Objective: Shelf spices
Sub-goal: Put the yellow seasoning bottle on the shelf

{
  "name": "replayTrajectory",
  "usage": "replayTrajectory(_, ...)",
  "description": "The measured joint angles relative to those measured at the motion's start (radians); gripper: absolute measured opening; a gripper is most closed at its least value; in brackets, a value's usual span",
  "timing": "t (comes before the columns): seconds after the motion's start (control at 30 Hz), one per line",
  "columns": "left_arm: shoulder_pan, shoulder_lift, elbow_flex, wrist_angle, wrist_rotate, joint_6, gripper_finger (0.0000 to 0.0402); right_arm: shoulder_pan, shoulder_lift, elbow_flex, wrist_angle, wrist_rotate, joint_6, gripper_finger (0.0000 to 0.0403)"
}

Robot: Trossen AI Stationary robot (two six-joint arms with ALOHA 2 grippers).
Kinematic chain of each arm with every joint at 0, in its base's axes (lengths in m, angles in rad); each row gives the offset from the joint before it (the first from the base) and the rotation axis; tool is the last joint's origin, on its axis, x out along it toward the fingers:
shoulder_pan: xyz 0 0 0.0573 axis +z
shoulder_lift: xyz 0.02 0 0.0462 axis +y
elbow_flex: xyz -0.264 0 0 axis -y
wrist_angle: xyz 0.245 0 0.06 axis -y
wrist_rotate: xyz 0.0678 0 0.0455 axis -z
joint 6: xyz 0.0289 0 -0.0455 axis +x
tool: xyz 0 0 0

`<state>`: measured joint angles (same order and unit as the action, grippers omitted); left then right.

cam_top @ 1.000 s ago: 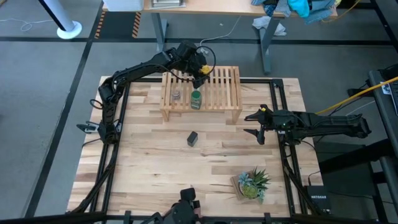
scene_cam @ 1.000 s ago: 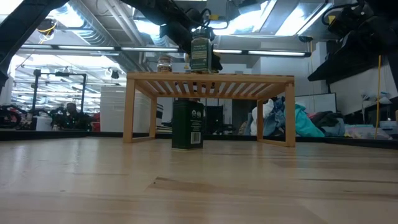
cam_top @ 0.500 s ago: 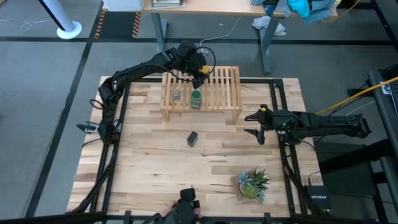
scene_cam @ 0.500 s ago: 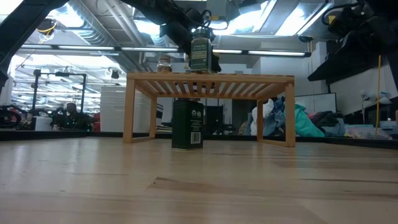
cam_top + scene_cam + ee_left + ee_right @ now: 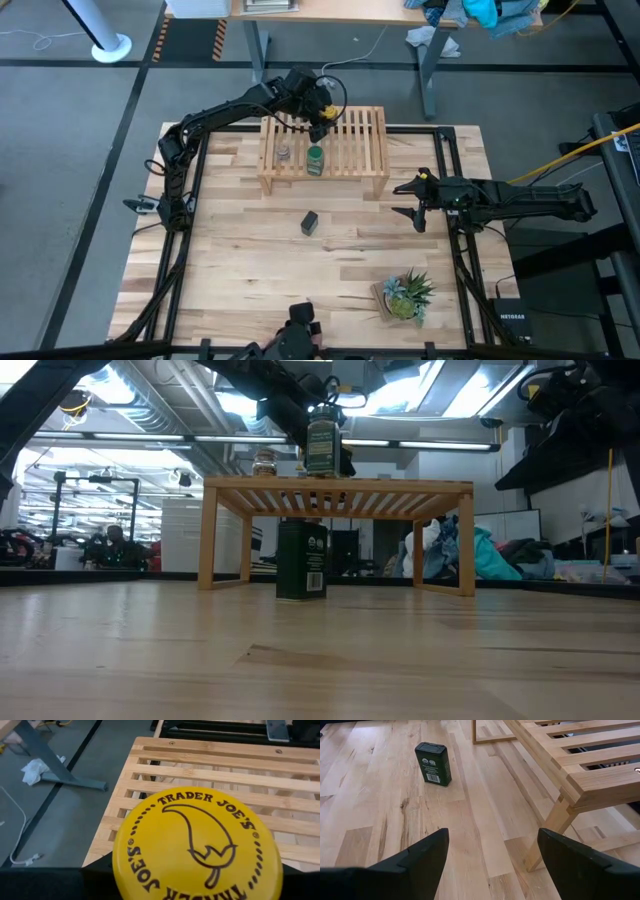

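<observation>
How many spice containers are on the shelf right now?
3: the green-lidded jar and tiny grey-topped jar stand on the shelf; the yellow-lidded jar sits in the left gripper over its slats.

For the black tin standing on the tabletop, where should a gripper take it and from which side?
Grip the black tin across its two narrow sides, near the top, coming straight down. It stands upright on the tabletop, in front of the shelf, with nothing close beside it. The open right gripper waits nearest.
</observation>
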<state>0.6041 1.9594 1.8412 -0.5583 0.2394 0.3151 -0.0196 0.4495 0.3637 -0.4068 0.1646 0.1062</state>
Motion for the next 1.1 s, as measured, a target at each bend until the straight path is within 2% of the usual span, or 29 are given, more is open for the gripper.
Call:
replayTrajectory(0.5, -0.002, 0.0, 0.0, -0.008, -0.015, 0.034, 0.0197, 0.0, 0.0, 0.0, 0.0, 0.0, 0.0, 0.0312)
replayTrajectory(1.1, -0.002, 0.0, 0.0, 0.02, -0.044, -0.047, 0.0196, 0.0, 0.0, 0.0, 0.0, 0.0, 0.0, 0.0312)
